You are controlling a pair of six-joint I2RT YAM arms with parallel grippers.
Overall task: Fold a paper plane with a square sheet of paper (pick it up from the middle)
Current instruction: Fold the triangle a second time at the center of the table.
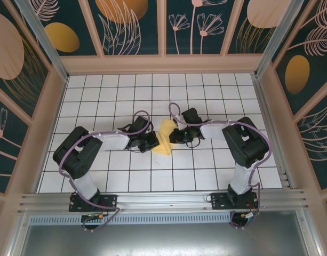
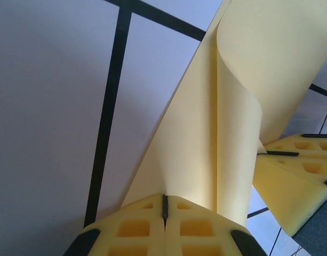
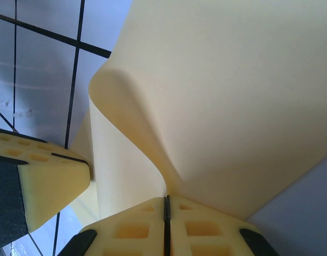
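Here's the white gridded bench [image 1: 216, 165], dark lines marking out its tiles, boxed in by walls [image 1: 131, 26] painted with leaves and orange discs. Both arms reach in toward the middle of it. The left arm [image 1: 78, 152] comes from the near-left corner and the right arm [image 1: 248, 141] from the near-right, and their wrists almost meet at centre.

Between them sits the sheet of paper [image 1: 164, 140]. From above it reads as a pale-yellow wedge at mid-bench, its near corner pointing back toward the arm bases.

Now the left wrist camera: the yellow sheet [image 2: 195, 133] climbs away from the lens, one layer running long and flat, another bowing over in a soft curl on the right, with gridded bench behind. The right wrist camera has that curl too: a broad yellow face [image 3: 232, 106] with a rounded bend on the left.

On to the grips. The left end effector [image 2: 165, 213] has its pads pressed tight together, and the paper comes straight out of the seam, so it is clamped on the sheet. The right end effector [image 3: 166, 210] does the same, pads together with the paper pinched in the seam.

The two grips are close. Each wrist camera catches the other's yellow pocketed pad [image 2: 296, 170] just beside the curl.
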